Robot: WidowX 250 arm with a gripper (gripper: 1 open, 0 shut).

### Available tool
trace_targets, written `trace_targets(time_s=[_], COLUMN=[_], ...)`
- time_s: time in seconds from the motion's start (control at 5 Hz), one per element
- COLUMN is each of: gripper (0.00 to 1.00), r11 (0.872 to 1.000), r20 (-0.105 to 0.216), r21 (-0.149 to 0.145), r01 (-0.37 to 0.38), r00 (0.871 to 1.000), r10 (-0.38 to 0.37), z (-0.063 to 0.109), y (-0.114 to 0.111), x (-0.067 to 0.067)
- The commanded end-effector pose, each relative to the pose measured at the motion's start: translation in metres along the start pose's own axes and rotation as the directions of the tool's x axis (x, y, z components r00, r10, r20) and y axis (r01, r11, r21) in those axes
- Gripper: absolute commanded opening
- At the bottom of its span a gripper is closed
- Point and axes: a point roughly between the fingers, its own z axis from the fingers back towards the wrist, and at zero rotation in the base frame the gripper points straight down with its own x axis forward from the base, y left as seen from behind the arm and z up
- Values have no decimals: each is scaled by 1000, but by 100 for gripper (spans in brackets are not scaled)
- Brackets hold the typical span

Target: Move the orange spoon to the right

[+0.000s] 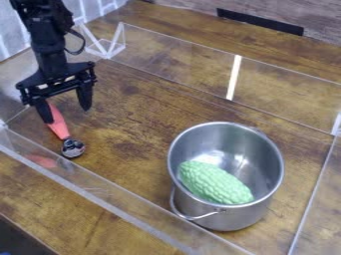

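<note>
1. Camera: the spoon (58,125) lies at the left of the worktop (154,129), bowl towards the near side.
2. The claw (55,103) is spread wide above the handle's far end, gripping nothing, probably placed so for room around it.
3. The pot (224,214) stands upright at right, its walls containing the vegetable (214,183).
</note>
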Motion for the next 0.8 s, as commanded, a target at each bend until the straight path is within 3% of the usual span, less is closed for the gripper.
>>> trace_targets(time_s=[0.0,0.4,0.6], gripper=[100,100,0], r11=[999,998,997], r20=[47,50,46], r21=[-20,11,9], r01=[44,59,76], r00=[998,997,996], r10=[-43,-60,-77], z=[16,-6,-4], y=[-8,-14,-16], x=[11,14,24])
